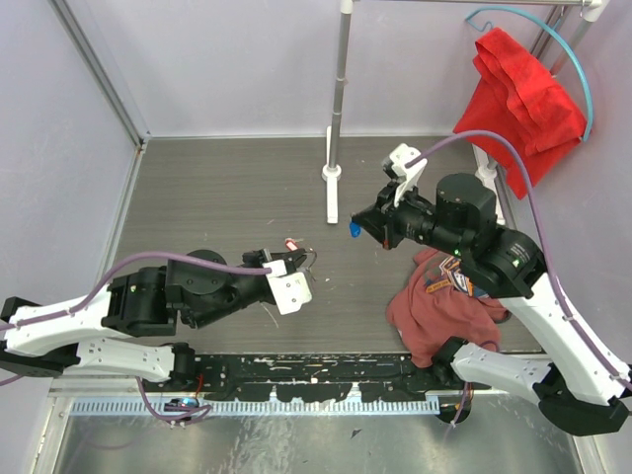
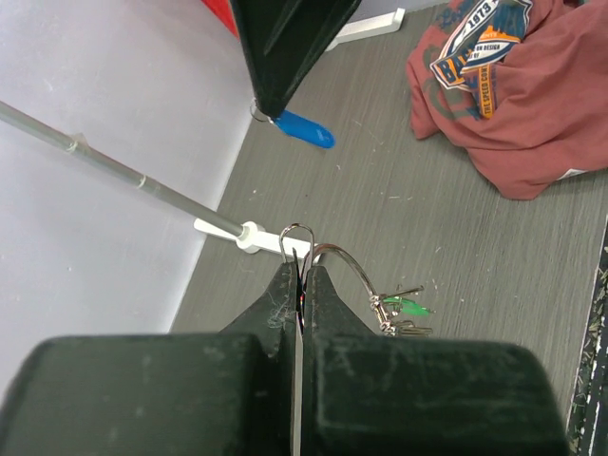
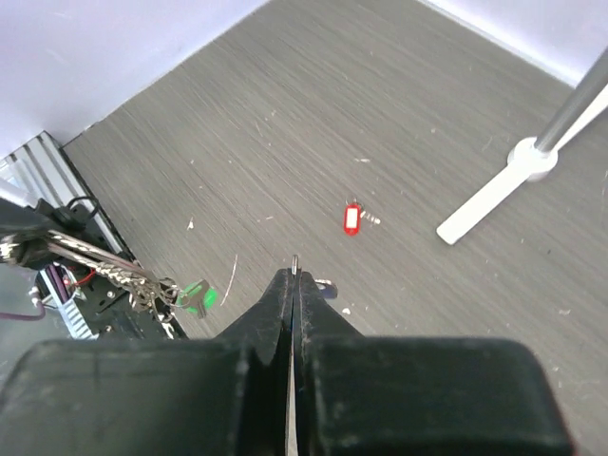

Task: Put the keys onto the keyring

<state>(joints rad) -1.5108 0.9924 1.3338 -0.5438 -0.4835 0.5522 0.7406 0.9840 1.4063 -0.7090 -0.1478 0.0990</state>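
Black fingers of the left gripper [image 2: 297, 274] press together on the keyring [image 2: 298, 226], pinching the thin silver wire so that a narrow hooked end stands up just past the fingertips. From that pinch the wire curves away to one side and down to a small bunch of metal. There a green key [image 2: 410, 307] hangs beside a few plain silvery pieces too small to tell apart. The ring is held up near the middle of the grey table [image 1: 227, 188], just ahead of the left arm's wrist; the hanging bunch is well clear of the surface.

Facing it, a little apart, the right gripper [image 3: 294, 277] is likewise clamped tight, its jaws meeting with no gap. A blue key [image 2: 306, 129] dangles from its tip, caught by the metal end, and a sliver of metal pokes out between the fingertips in the right wrist view. Neither the blue key nor the right gripper touches the ring.

A red key [image 3: 352, 219] lies flat and alone on the table, just beyond the left gripper. Farther back, a white-footed pole [image 1: 339, 109] rises from the far part of the table. A crumpled maroon T-shirt [image 2: 513, 95] with a printed front lies under the right arm, and a red cloth [image 1: 523, 94] hangs at the far right corner.
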